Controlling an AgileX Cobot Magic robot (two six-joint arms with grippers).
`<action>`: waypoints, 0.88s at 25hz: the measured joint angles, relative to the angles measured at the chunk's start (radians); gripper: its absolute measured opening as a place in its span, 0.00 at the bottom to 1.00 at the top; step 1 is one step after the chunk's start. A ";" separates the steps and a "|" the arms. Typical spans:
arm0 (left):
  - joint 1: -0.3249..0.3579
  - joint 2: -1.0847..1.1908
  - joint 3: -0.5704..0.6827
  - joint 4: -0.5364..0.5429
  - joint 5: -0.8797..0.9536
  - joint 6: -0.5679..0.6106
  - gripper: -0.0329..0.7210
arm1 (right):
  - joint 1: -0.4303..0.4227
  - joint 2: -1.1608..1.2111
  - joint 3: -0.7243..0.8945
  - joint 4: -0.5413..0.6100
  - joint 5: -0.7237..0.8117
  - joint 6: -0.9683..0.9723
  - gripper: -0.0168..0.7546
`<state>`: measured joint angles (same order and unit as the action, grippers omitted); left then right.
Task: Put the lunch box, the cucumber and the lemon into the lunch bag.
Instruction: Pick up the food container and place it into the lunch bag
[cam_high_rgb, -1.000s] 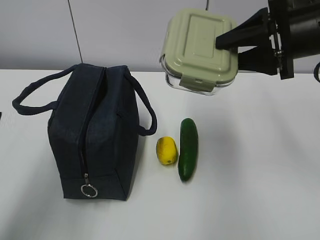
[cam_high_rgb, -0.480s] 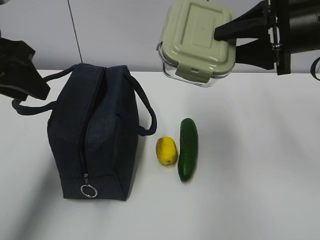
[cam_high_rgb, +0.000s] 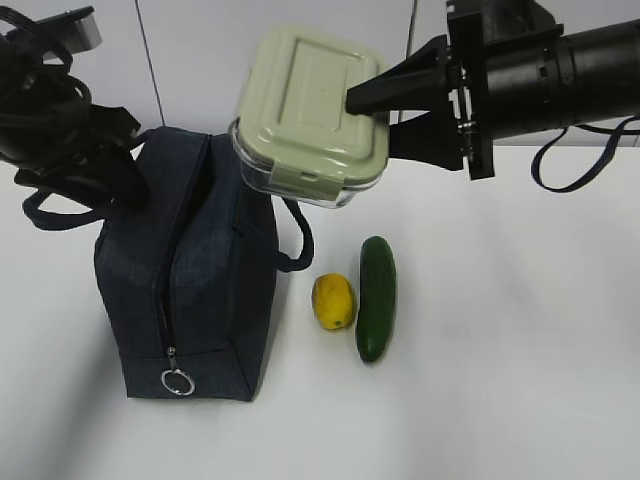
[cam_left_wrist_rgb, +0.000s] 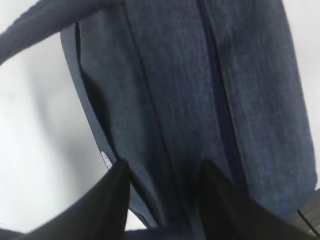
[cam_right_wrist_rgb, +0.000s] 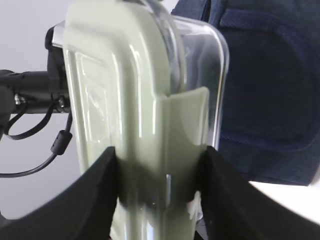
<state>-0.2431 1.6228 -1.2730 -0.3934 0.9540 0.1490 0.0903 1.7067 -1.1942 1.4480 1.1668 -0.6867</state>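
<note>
My right gripper (cam_high_rgb: 368, 118) is shut on the lunch box (cam_high_rgb: 310, 110), a clear container with a sage-green lid, tilted in the air over the rear right top of the navy lunch bag (cam_high_rgb: 190, 270). The right wrist view shows the box (cam_right_wrist_rgb: 125, 100) clamped edge-on between the fingers (cam_right_wrist_rgb: 160, 160), with the bag (cam_right_wrist_rgb: 265, 90) behind. My left gripper (cam_high_rgb: 112, 172) is at the bag's rear left by its handle (cam_high_rgb: 60, 205). Its jaws stand apart (cam_left_wrist_rgb: 164, 167) over the bag's fabric (cam_left_wrist_rgb: 190, 90), holding nothing that I can see. The lemon (cam_high_rgb: 333, 301) and the cucumber (cam_high_rgb: 377, 297) lie side by side right of the bag.
The bag's zipper runs along its top, and the metal ring pull (cam_high_rgb: 178, 381) hangs at the near end. The white table (cam_high_rgb: 500, 350) stretches to the right and front. A grey wall stands behind. Cables trail from the right arm.
The right gripper has carried the lunch box left and slightly down, from beside the bag to over its rear top. The left arm has come into view and reached the bag's rear left.
</note>
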 joint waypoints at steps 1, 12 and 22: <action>0.000 0.015 -0.003 0.000 -0.003 0.002 0.45 | 0.014 0.010 0.000 0.015 -0.002 -0.005 0.49; 0.000 0.067 -0.027 0.043 0.042 0.043 0.04 | 0.100 0.053 -0.013 0.077 -0.014 -0.029 0.49; 0.000 0.021 -0.082 -0.035 0.096 0.076 0.03 | 0.100 0.053 -0.016 0.132 -0.072 -0.043 0.49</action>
<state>-0.2431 1.6440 -1.3551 -0.4288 1.0501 0.2249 0.1902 1.7598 -1.2098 1.5802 1.0944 -0.7298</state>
